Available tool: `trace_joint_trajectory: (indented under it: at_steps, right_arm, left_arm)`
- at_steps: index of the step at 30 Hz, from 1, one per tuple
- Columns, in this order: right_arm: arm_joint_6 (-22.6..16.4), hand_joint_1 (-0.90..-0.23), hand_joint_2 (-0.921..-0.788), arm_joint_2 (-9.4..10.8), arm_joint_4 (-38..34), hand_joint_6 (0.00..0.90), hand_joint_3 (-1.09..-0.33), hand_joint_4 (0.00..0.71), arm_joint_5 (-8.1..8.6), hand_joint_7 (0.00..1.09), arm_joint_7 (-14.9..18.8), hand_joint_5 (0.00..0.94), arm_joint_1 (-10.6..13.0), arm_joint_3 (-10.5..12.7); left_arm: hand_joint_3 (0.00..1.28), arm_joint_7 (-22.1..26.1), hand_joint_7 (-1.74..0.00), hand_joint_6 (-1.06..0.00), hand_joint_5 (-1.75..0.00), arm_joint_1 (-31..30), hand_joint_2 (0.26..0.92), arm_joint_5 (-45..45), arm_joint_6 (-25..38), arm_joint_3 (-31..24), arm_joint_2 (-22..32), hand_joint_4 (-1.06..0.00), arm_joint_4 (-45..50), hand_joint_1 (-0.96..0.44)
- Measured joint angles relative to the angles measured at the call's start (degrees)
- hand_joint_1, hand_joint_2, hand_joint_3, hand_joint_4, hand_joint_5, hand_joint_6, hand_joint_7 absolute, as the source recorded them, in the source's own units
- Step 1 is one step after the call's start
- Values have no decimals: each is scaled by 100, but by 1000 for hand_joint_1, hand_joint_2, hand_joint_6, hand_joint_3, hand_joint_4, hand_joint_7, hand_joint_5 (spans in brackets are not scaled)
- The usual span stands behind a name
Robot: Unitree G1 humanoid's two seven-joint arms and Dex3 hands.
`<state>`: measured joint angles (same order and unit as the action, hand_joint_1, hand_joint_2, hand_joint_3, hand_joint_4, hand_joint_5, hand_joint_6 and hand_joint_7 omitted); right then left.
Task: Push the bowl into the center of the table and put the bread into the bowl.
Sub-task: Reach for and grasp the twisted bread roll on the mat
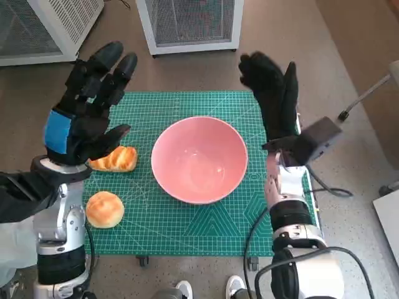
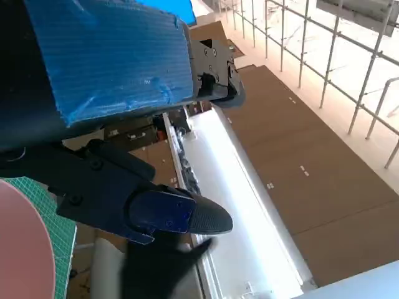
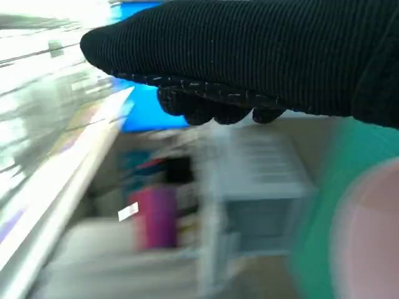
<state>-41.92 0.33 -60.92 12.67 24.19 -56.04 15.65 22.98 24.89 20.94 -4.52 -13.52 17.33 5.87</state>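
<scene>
Pink bowl (image 1: 199,159) sits mid green cutting mat (image 1: 187,230), so push looks done. Two bread pieces left of bowl: long one (image 1: 116,159) near its rim, round one (image 1: 104,209) further toward robot. Left hand (image 1: 87,112) raised over long bread, fingers spread, holding nothing, likely staging for grab. Right hand (image 1: 272,93) just right of bowl, flat, fingers together, empty. No readable writing or labels.

Pink bowl (image 1: 199,159) sits mid-mat (image 1: 187,230), nothing in it. Two bread pieces on its left: roll (image 1: 105,209) near the front, another bread (image 1: 115,159) just under the left hand (image 1: 84,115). Right hand (image 1: 274,93) raised, fingers together, holding nothing.
</scene>
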Motion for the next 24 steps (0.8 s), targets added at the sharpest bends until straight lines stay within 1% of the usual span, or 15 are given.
trace_joint_trajectory:
  at_steps: [2,5,8,10,13,14,17,20,24]
  right_arm:
    - [-87,-609,-921,4,323,318,-691,197,177,14,348,2,44,-43]
    - [-126,-609,-921,0,823,331,-678,201,356,21,732,3,161,-145]
    - [-123,-620,-921,-17,1357,340,-668,204,472,25,1003,4,365,-278]
    - [-101,-630,-921,-24,1704,343,-667,205,553,26,1127,5,511,-355]
    - [-20,-647,-921,-45,2127,343,-657,205,698,26,1259,4,673,-436]
    - [15,-651,-921,-54,2218,343,-652,205,754,26,1298,4,706,-448]
    - [124,-658,-921,-79,2469,341,-634,207,855,25,1348,4,790,-471]
    - [196,-662,-921,-106,2680,339,-624,212,890,24,1346,6,864,-494]
    - [237,-665,-921,-140,2866,338,-619,214,868,24,1294,6,990,-549]
  left_arm:
    - [217,-2,-407,-188,-2,15,921,0,-1,3,-1,-232,-12,-590]
    - [216,-2,-405,-190,-2,39,921,0,-5,8,-3,-233,-41,-590]
    - [214,0,-402,-192,-2,78,921,0,-18,17,-12,-233,-91,-587]
    - [213,4,-401,-193,-2,103,921,0,-44,22,-15,-234,-138,-583]
    - [212,16,-398,-195,-2,141,921,-1,-105,30,-21,-234,-238,-580]
    - [212,19,-397,-195,-2,153,921,-1,-111,32,-23,-234,-264,-580]
    - [212,25,-395,-197,-2,187,921,-2,-122,47,-28,-235,-335,-574]
    - [212,25,-392,-199,-2,218,921,-6,-151,79,-40,-235,-372,-565]
    - [214,38,-388,-200,-2,293,921,-7,-193,138,-68,-236,-412,-561]
